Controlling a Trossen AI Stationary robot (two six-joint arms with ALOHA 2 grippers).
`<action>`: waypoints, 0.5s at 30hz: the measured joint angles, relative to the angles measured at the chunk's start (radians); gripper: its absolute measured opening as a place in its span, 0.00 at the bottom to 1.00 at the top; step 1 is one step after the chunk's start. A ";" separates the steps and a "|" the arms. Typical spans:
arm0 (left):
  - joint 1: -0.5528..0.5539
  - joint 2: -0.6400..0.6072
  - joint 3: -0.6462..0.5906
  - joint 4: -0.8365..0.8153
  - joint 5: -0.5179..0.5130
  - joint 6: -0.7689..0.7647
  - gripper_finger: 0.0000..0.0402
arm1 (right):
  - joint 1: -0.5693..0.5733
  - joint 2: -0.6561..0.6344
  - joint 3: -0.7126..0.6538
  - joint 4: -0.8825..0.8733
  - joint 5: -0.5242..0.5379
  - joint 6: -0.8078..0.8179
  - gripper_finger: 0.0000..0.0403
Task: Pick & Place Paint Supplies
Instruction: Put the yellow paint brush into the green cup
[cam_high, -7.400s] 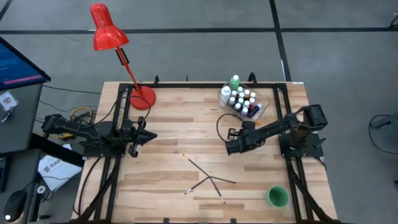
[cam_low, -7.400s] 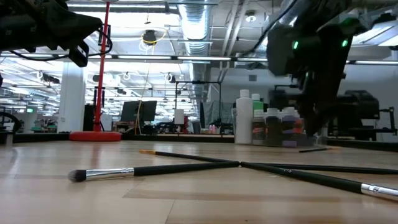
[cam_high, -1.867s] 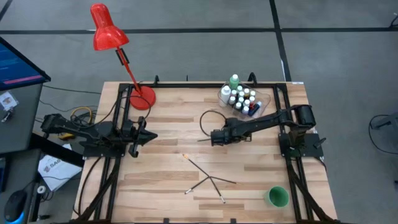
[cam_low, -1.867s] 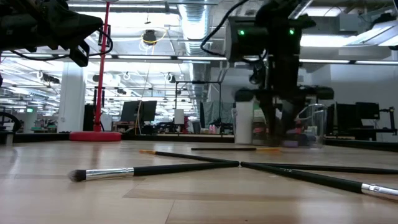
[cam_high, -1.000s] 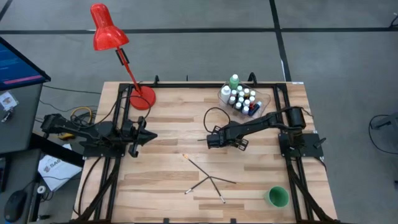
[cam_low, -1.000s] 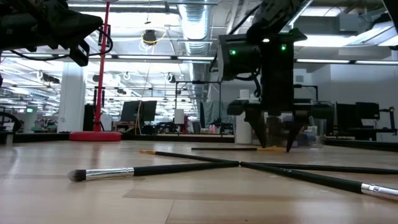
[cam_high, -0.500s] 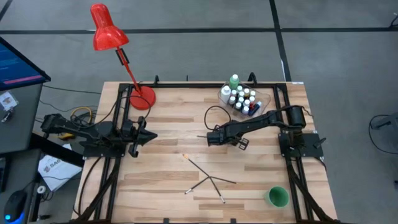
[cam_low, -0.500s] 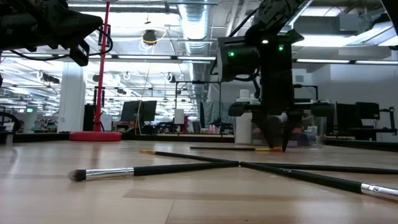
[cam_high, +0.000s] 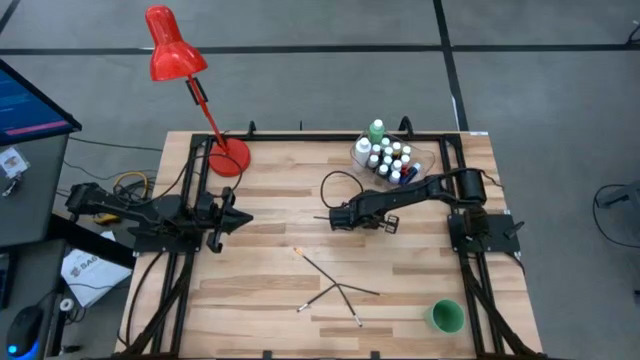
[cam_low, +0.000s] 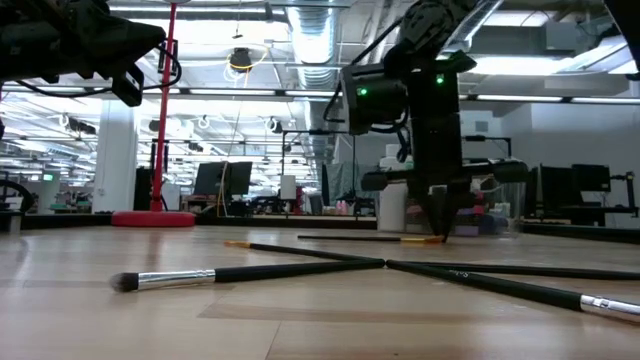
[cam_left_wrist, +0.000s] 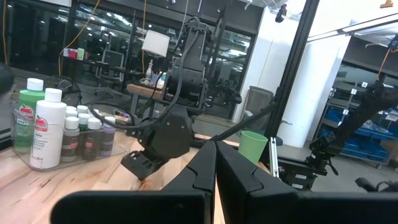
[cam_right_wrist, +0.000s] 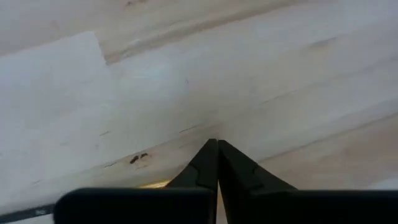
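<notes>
My right gripper (cam_high: 336, 218) stands over the table's middle with its fingers pointing down, shut beside a thin dark paintbrush (cam_low: 350, 238). The brush's free end (cam_high: 322, 218) sticks out toward the table's left. Three more brushes (cam_high: 338, 290) lie crossed on the near part of the table. The small white-capped bottles and the taller green and white bottles stand in the clear tub (cam_high: 388, 160) at the far right. My left gripper (cam_high: 236, 222) waits shut at the table's left edge. My right gripper is shut beside the paintbrush's yellowish end (cam_low: 418, 240), coming from above. The brush lies level, close to the tabletop, reaching toward the table's left.
A red desk lamp stands with its base (cam_high: 228, 158) at the far left. A green cup (cam_high: 446, 316) sits at the near right corner. Black frame rails run along the table's left and right sides.
My right gripper has come down over the brush, drifted a little toward the far edge, and shut its fingers from a wide gap beside the brush. The brush's free end has shifted slightly toward the far edge with it.
</notes>
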 joint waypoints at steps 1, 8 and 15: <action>0.000 0.000 0.000 0.000 0.000 0.000 0.00 | -0.001 0.004 0.015 -0.024 0.007 -0.030 0.00; 0.000 0.000 0.000 0.001 0.000 0.000 0.00 | -0.039 0.004 0.171 -0.288 0.048 -0.273 0.00; 0.000 0.000 0.000 0.008 0.000 0.000 0.00 | -0.036 0.003 0.262 -0.318 0.017 -0.276 0.01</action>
